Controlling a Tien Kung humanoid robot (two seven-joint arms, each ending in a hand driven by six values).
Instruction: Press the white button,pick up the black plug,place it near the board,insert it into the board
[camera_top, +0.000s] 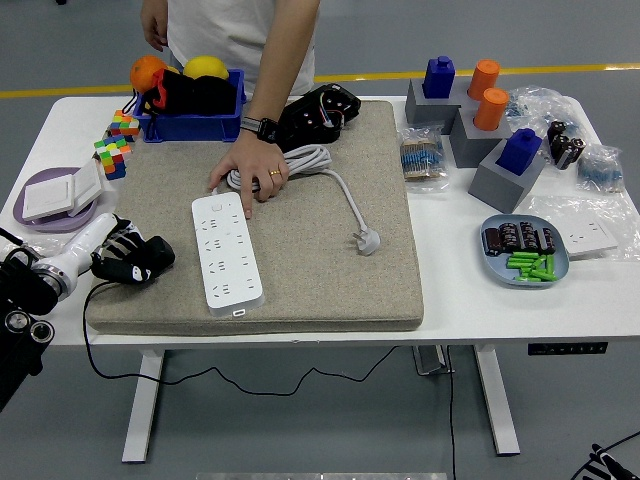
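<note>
Though black on black and hard to part, found the left hand (132, 262) clenched round the black plug (152, 257), just left of the white power strip (228, 250) and apart from it. Saw the hand's white forearm (72, 250) slanting away leftward from the strip. Traced a black cord (88, 318) from under the hand, left of the strip's near end, down past the table edge. Noted no contact between plug and strip.

Found the strip lying lengthwise on a grey mat (330, 280), sockets up. Saw a person's hand (252, 172) resting at the strip's far end, one fingertip on its top face, the palm over a coiled white cable (305, 158) just beyond the strip. Followed that cable rightward to a white plug (368, 240) lying on the mat, right of the strip and well apart from it.

Spotted, beyond the strip and to its left, a blue bin (190, 122) holding an orange and a yellow fruit, and colourful puzzle cubes (112, 145) nearer. Marked a lilac plate (40, 212) with a white switch panel far left of the strip. Well right of the strip, made out a blue dish (498, 268) with green batteries, and grey blocks (500, 180) topped by blue and orange pegs.
</note>
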